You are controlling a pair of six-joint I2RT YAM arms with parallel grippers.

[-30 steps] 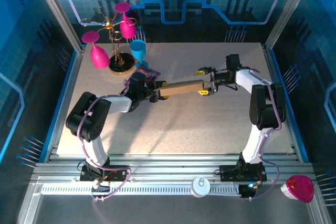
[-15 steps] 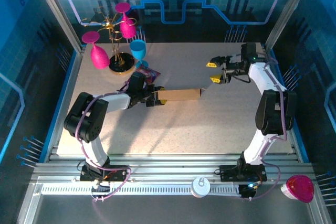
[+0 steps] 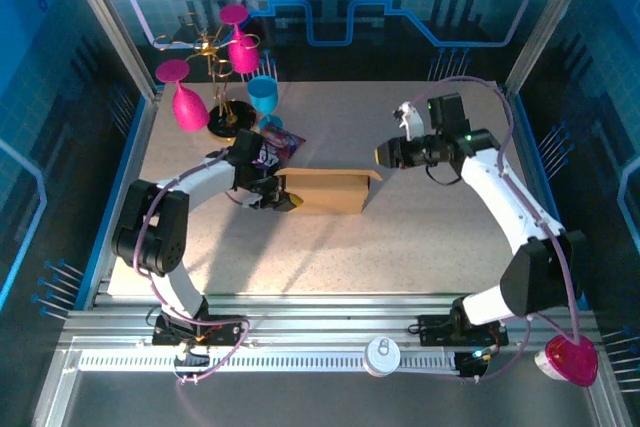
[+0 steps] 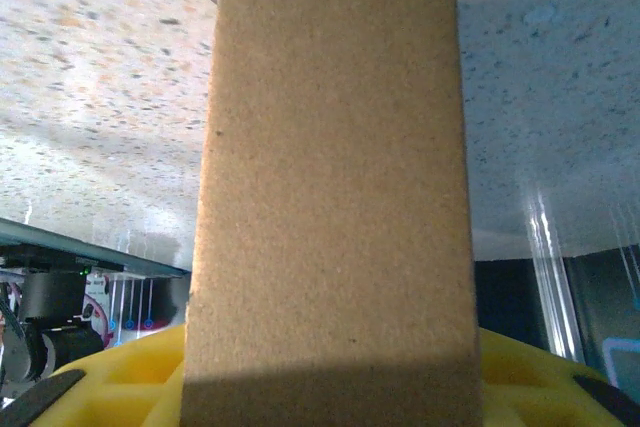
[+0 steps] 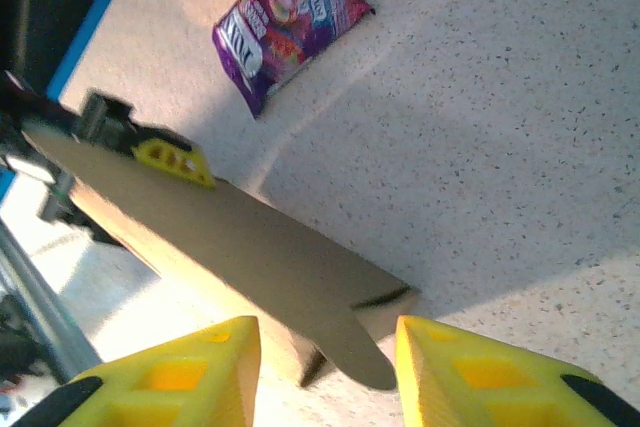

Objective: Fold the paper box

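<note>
Clamping the flat, grainy brown box (image 3: pixel 325 190), left gripper (image 3: pixel 283 199) is tilting it; right gripper (image 3: pixel 385 155), having let go, is hovering jaws apart

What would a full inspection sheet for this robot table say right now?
Surface: speckled beige table, no spills seen.
Job's things: brown paper box, a long flat shape with a tab at its right end.
Clutter: purple snack packet just behind the box; gold stand of pink glasses; blue cup; white disc and pink dome at the front edge.
Grippers: left gripper shut on the box's left end; right gripper part shut, near the tab and apart from it.
Cables: purple cables run along both arms, away from the box.
Surroundings: blue-lit clear walls in a metal frame.
</note>
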